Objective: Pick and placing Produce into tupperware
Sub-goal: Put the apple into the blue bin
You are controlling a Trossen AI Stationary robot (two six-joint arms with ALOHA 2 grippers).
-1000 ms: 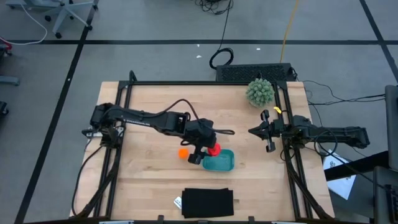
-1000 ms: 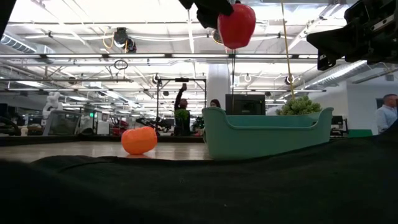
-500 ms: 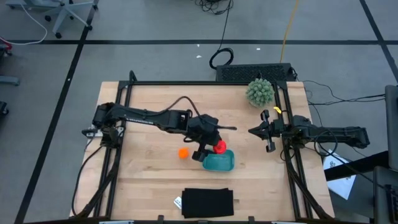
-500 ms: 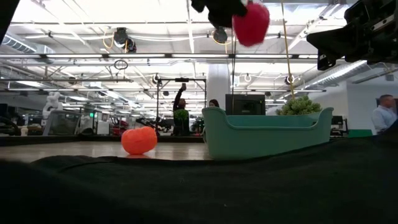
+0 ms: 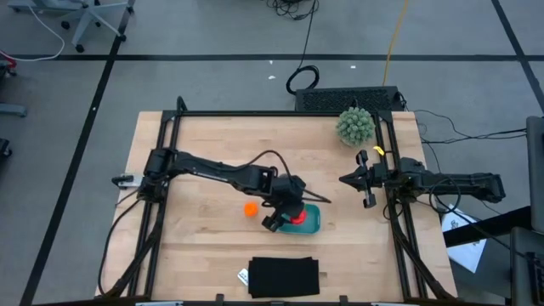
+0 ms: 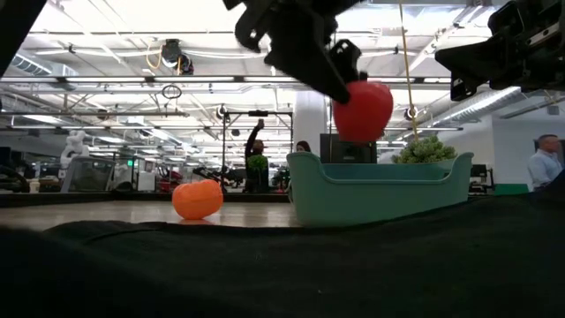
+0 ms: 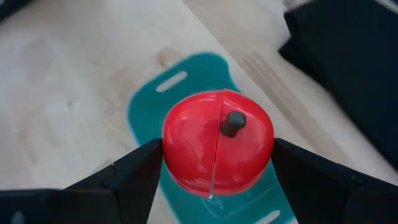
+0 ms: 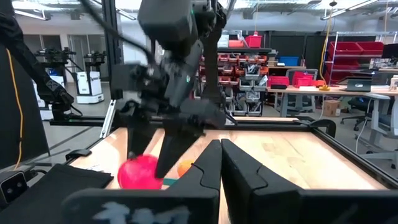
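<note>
Robotics lab or workshop, large open hall. Low view: high ceiling with strip lights and a ceiling duct (image 6: pixel 172 53) at upper left; a person (image 6: pixel 549 172) stands at the right edge. Right wrist view: red storage bins (image 8: pixel 357 65) on shelving at upper right, workbenches (image 8: pixel 323 93) below them. High view: wooden surface (image 5: pixel 212 140) framed in black rails, grey floor (image 5: pixel 212 34) marked with black tape lines, loose cables (image 5: pixel 302 78) at top centre.

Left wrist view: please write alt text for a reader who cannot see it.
A red tomato-like toy with a dark stem is held between the left gripper's two dark fingers, directly above a teal-blue tupperware on a light wooden table. A black flat rectangle lies on the table beyond the container.
</note>
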